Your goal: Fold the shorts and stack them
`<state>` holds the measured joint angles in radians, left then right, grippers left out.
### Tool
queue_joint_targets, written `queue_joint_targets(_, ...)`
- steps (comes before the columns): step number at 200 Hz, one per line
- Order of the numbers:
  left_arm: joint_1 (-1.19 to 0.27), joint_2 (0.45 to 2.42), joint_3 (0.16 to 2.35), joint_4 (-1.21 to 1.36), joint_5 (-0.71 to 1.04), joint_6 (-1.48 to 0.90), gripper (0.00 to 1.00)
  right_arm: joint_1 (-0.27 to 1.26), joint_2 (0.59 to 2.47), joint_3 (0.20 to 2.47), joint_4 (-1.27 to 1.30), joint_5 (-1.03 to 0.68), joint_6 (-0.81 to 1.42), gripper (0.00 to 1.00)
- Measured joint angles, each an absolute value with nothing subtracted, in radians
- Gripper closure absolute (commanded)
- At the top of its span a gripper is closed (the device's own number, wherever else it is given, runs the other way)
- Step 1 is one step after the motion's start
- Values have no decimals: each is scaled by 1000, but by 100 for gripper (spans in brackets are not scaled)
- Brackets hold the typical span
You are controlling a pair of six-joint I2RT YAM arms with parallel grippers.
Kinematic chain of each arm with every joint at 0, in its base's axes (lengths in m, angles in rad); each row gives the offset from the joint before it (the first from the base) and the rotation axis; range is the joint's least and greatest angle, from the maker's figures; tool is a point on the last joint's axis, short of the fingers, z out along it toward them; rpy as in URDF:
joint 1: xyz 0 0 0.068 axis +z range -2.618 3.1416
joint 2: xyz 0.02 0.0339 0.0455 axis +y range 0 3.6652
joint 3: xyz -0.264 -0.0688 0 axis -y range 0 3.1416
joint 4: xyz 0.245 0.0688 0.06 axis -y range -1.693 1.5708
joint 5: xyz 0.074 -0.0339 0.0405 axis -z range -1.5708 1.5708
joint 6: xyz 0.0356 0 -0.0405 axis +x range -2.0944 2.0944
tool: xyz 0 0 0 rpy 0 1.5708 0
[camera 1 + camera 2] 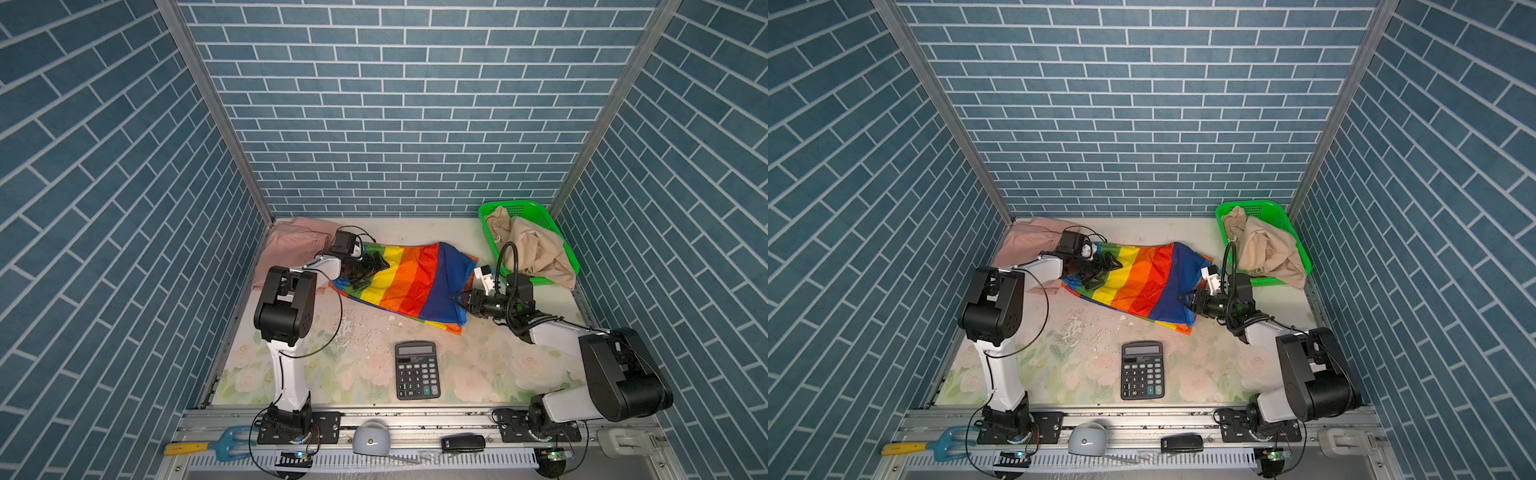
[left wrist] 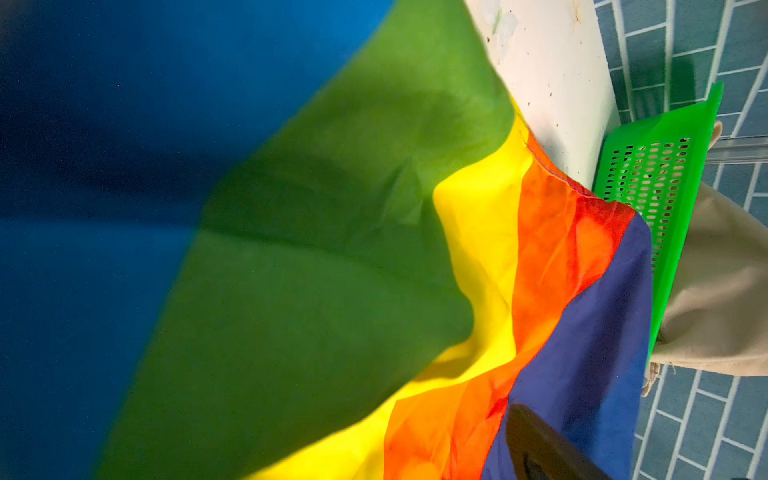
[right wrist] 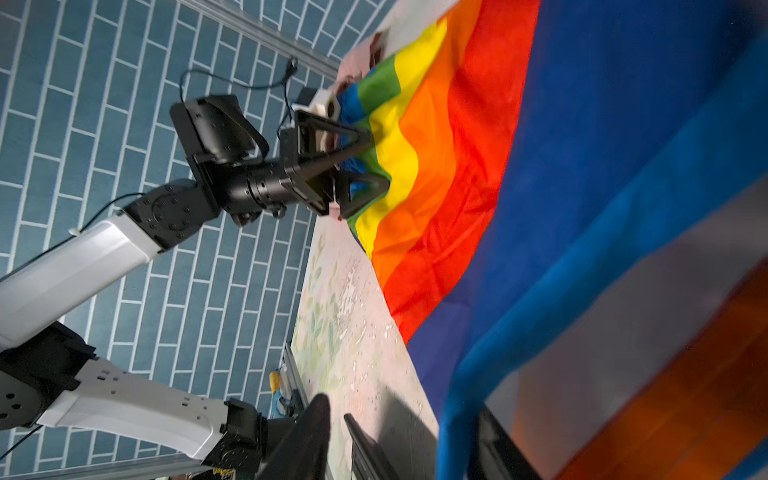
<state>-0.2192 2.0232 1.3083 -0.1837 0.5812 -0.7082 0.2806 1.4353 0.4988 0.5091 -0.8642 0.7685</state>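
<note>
The rainbow-striped shorts lie spread across the middle of the table. My left gripper is open at their left end, jaws straddling the green and blue edge. One of its fingers shows over the cloth. My right gripper is at the near right edge, jaws apart, with the blue hem hanging between them. The pale pink shorts lie folded at the back left. The beige shorts hang crumpled over the basket.
A green mesh basket stands at the back right corner. A black calculator lies near the front middle. On the front rail sit a yellow-handled blue tool, a grey dome and a black clip.
</note>
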Motion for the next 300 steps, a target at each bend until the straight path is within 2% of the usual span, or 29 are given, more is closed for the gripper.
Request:
queue_joint_targets(21,-219,2024,1308,-181,582,-710,0,319,1414,447,507,-860,752,38)
queue_joint_targets(126,-219,2024,1308,-181,583,-710,0,338,1210,290,369,-722,669,30)
queue_joint_targets(156,-219,2024,1308,-181,583,-710,0,338,1227,279,352,-683,651,30)
queue_joint_targets(197,-219,2024,1308,-181,585,-710,0,337,1355,280,428,-677,648,30)
queue_joint_targets(250,-218,2024,1308,-182,586,-710,0,389,1380,281,517,-670,649,38)
queue_joint_targets(300,-218,2024,1308,-182,586,-710,0,405,1235,281,450,-614,631,44)
